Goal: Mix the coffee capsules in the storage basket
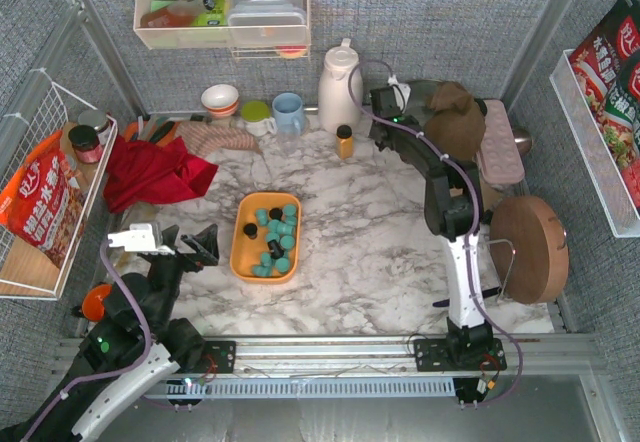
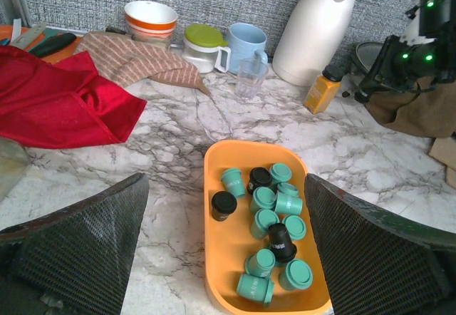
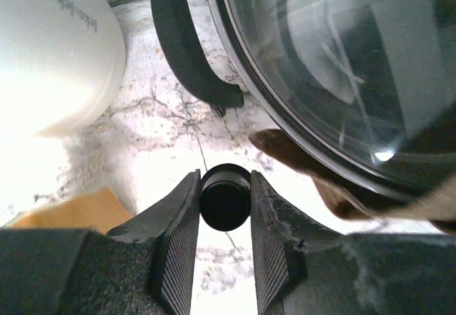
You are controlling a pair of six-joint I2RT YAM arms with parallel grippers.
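Slippage worries me: my right gripper [image 3: 224, 208] pinches a black round piece [image 3: 224, 195] close beside the white jug [image 3: 50, 51], well apart from the central storage basket [image 1: 243, 257] of coffee capsules [image 2: 274, 215]; my left gripper [image 2: 226, 187] gapes wide.

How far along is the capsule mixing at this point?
Done: capsules sit in the basket, teal and black loosely jumbled. In hand: right claw pinches a small black round piece by the jug, maybe a capsule. To do: left claw hangs open at the basket, touching nothing.
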